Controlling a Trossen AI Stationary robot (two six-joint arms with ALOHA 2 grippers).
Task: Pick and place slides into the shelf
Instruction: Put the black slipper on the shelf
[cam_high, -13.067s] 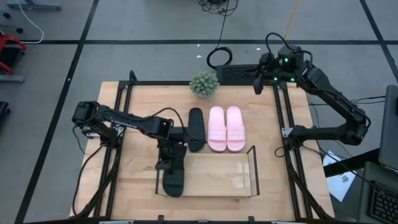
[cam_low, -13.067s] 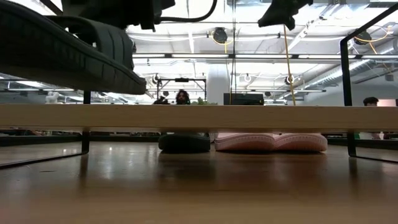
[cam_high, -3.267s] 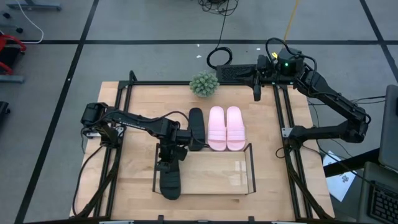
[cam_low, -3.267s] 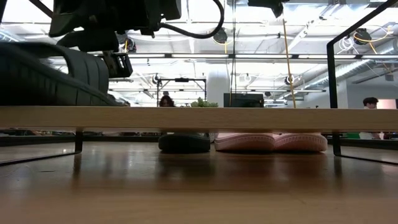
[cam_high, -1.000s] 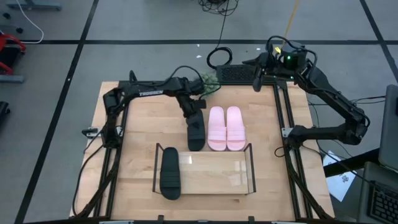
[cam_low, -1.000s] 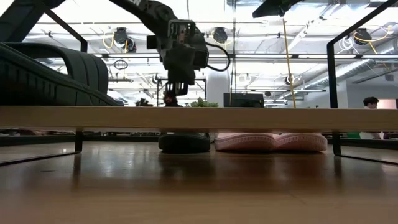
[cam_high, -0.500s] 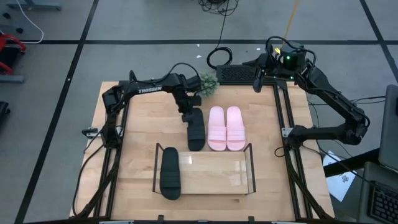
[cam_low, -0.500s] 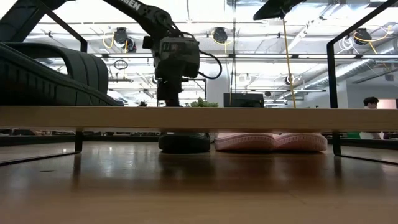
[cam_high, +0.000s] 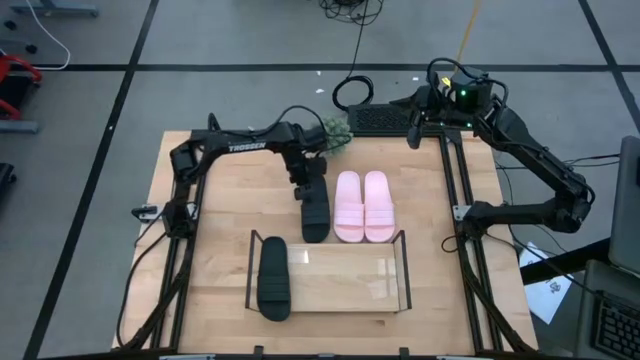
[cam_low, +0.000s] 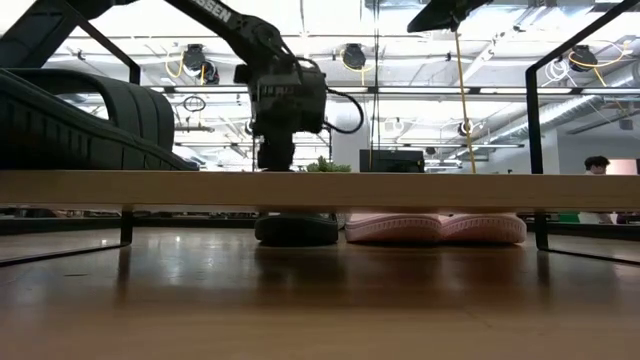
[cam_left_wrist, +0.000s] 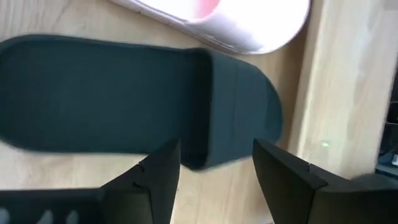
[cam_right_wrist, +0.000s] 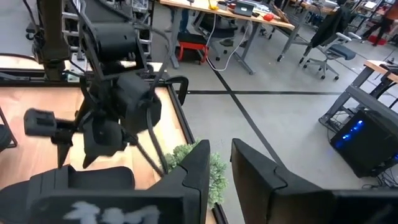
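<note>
From above, you have one matte black slide sandal (cam_high: 272, 279) already lying at the left end of the low wooden-board shelf with its thin black frame (cam_high: 404, 272). That means one of four is done. The left gripper (cam_high: 306, 184) has since swung from the shelf to the far end of the second black slide (cam_high: 316, 206), which lies on the wooden table (cam_high: 220, 210) just beside the pale pink pair of slides (cam_high: 361, 206). The right gripper (cam_high: 414, 128) waits off the table's far right corner, near the small green plant (cam_high: 335, 130).

From table height, you see the left arm's wrist descended just above the second black slide (cam_low: 296, 229), lower than a second ago, with the pink pair (cam_low: 436, 228) alongside.

Through the left wrist camera, the fingers (cam_left_wrist: 160, 173) stand apart, straddling the edge of the black slide (cam_left_wrist: 124, 99); nothing is clamped yet.

Through the right wrist camera, its fingers (cam_right_wrist: 199, 164) are parted and empty.

The second pick looks imminent; you'll want the jaws to close on the edge squarely.
</note>
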